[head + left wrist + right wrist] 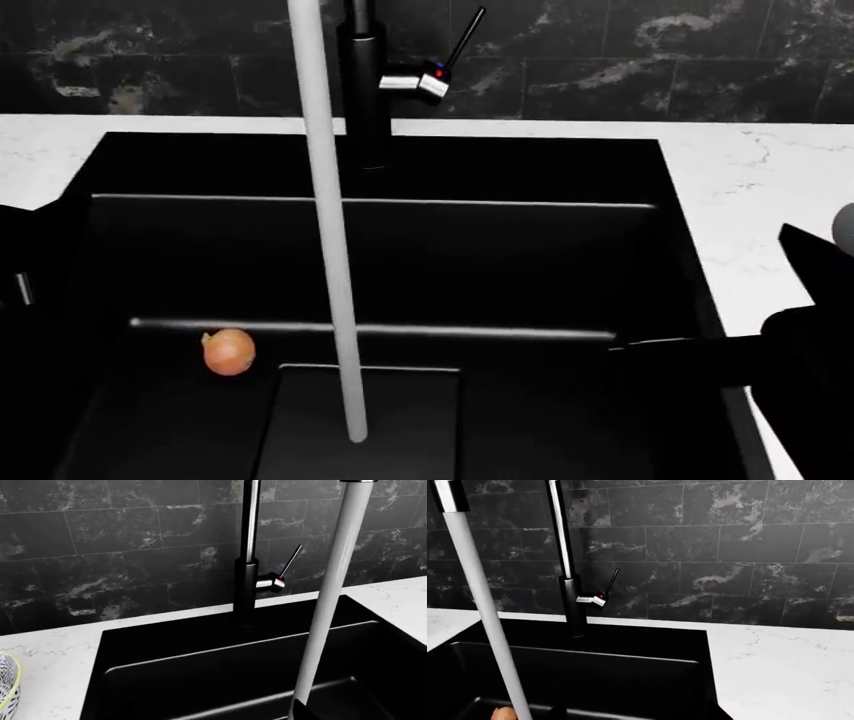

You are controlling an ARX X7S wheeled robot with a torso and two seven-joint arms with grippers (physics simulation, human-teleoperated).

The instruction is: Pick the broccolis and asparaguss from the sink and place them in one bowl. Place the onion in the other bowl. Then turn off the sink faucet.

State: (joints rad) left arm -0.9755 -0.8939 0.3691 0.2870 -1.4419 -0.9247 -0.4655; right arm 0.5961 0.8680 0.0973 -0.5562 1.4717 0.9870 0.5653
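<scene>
Only the head view shows the whole onion (pixel 228 352) in the sink (pixel 387 165) (end effector states: cannot tell).

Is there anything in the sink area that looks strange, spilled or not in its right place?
Nothing is spilled or damaged. The faucet is running: a pale stream of water falls straight into the black sink. One onion lies on the sink floor, beside the stream, not under it.
</scene>
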